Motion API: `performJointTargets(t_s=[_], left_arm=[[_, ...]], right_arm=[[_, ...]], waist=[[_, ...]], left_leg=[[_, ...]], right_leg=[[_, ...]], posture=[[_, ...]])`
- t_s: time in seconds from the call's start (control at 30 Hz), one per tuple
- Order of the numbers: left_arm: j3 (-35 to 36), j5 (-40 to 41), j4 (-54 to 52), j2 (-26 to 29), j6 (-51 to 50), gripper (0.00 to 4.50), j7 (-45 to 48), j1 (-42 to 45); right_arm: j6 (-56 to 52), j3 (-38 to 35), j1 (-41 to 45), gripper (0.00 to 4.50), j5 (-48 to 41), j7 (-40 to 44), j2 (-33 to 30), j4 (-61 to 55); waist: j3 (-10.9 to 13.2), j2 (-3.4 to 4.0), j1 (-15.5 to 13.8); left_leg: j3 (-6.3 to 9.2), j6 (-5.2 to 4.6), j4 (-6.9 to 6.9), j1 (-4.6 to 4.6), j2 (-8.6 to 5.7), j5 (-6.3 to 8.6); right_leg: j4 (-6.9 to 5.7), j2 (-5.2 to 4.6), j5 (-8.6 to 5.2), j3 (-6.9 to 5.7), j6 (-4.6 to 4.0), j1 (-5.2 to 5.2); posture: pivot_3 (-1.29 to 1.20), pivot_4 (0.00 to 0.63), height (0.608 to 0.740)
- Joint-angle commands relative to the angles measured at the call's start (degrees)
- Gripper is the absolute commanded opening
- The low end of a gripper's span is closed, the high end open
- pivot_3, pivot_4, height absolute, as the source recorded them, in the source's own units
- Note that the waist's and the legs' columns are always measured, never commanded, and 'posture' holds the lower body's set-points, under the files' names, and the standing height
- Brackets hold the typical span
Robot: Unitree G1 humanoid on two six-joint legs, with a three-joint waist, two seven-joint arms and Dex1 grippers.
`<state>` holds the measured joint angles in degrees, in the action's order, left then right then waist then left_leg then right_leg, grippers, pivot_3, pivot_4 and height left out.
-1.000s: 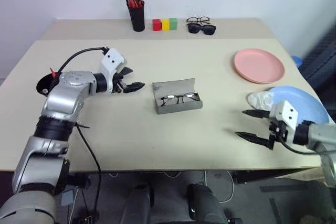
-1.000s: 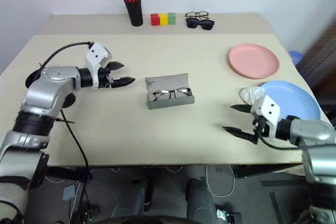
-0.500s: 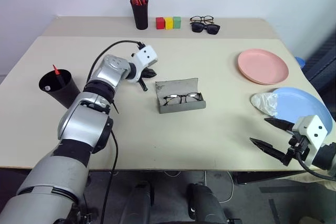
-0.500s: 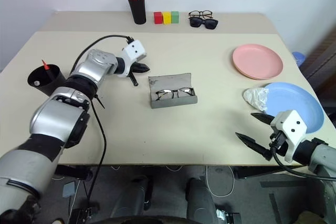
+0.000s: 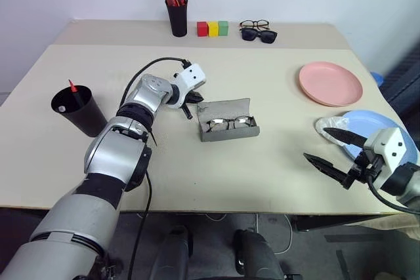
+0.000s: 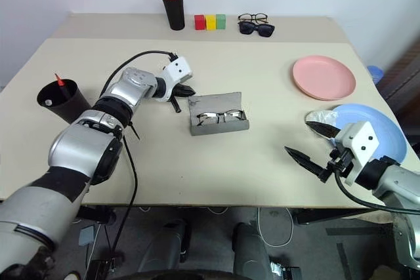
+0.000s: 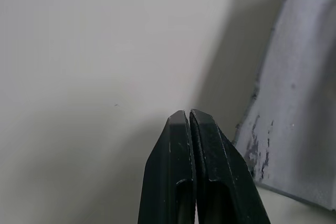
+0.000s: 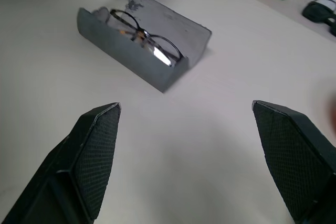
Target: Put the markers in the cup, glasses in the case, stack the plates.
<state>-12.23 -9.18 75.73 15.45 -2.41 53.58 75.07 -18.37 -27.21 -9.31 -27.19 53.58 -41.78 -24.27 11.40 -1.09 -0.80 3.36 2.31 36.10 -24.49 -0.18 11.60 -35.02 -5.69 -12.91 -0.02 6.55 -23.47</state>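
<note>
Glasses [image 5: 227,122] are already laid in the open case [image 5: 228,130] near the middle of the tabletop [image 5: 197,168], so lid-closing is judged the step in hand. The left claw [image 5: 189,111], clenched on nothing, is held just beside the lid's left end. A push against the lid is called for next. The right claw [image 5: 333,154], released, is kept near the blue plate [image 5: 374,122].

Item count on the table [image 5: 275,162]:
- Plates: two, one pink plate [image 5: 330,83] and one blue plate [image 5: 384,129].
- Spectacle case [image 5: 228,122]: one, containing one pair of glasses [image 5: 227,122].
- Other eyewear at the far edge: two pairs [image 5: 256,30].
- Black containers: two, the cup [image 5: 79,111] and the pen holder [image 5: 177,15].
- Coloured blocks [image 5: 212,28]: three.
</note>
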Motion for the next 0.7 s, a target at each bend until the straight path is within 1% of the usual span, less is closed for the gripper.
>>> performJointTargets(t_s=[0.03, 0.17, 0.27, 0.33, 0.5, 0.63, 0.7], left_arm=[[2.65, 2.86, -1.63, -0.41, -2.87, 0.04, 9.84, 2.22], [3.99, 5.18, -4.04, -0.50, -8.59, 0.04, 21.25, 1.55], [3.15, 5.43, -7.51, -0.93, -10.94, 0.04, 25.59, -0.26], [1.57, 5.08, -11.86, -1.68, -13.00, 0.04, 28.15, -3.11], [-0.98, 4.77, -22.35, -2.14, -17.68, 0.04, 28.63, -10.09], [-0.61, 6.58, -30.29, -1.86, -23.35, 0.04, 27.42, -12.75], [1.15, 8.72, -34.66, -1.88, -24.09, 0.04, 25.77, -13.12]], right_arm=[[0.43, -0.23, 0.85, 4.10, -0.64, -0.64, -0.91, -0.54], [0.64, 0.38, 1.67, 4.10, -0.57, -0.82, -0.95, 0.13], [0.83, 0.62, 1.85, 4.10, -0.42, -0.92, -0.85, 0.77], [1.13, 0.58, 1.74, 4.10, 0.08, -1.34, -0.73, 1.73], [2.52, 0.44, 2.07, 4.10, 2.29, -4.11, -0.07, 5.00], [4.55, 0.55, 2.63, 4.10, 3.82, -5.49, -0.06, 7.74], [5.28, 0.38, 4.03, 4.10, 4.15, -6.59, 0.12, 9.63]], waist=[[0.00, 0.00, 0.07], [0.00, 0.00, 0.12], [0.00, 0.00, 0.13], [-0.01, 0.02, 0.15], [-0.03, 0.03, 0.15], [-0.05, 0.08, 0.16], [-0.05, 0.08, 0.17]], left_leg=[[0.00, 0.00, 0.01, 0.00, 0.00, 0.00], [0.00, 0.00, 0.01, 0.01, 0.00, 0.00], [0.02, -0.01, 0.01, 0.02, 0.00, 0.00], [0.02, -0.01, 0.01, 0.02, 0.00, -0.01], [0.05, -0.02, 0.03, 0.05, 0.01, -0.01], [0.05, -0.02, 0.05, 0.09, 0.00, -0.01], [0.05, -0.02, 0.06, 0.09, 0.00, -0.01]], right_leg=[[0.00, 0.00, 0.00, 0.00, -0.01, 0.00], [-0.03, 0.00, 0.01, 0.00, -0.04, 0.00], [-0.06, 0.00, 0.01, 0.00, -0.04, 0.01], [-0.07, 0.00, 0.01, 0.01, -0.04, 0.01], [-0.11, 0.00, 0.01, 0.01, -0.05, 0.04], [-0.12, 0.00, 0.01, 0.01, -0.05, 0.07], [-0.13, 0.00, 0.01, 0.02, -0.05, 0.07]], posture=[[0.00, 0.150, 0.740], [0.00, 0.150, 0.740], [0.00, 0.150, 0.740], [0.00, 0.150, 0.740], [0.00, 0.150, 0.740], [0.00, 0.150, 0.740], [0.00, 0.150, 0.740]])
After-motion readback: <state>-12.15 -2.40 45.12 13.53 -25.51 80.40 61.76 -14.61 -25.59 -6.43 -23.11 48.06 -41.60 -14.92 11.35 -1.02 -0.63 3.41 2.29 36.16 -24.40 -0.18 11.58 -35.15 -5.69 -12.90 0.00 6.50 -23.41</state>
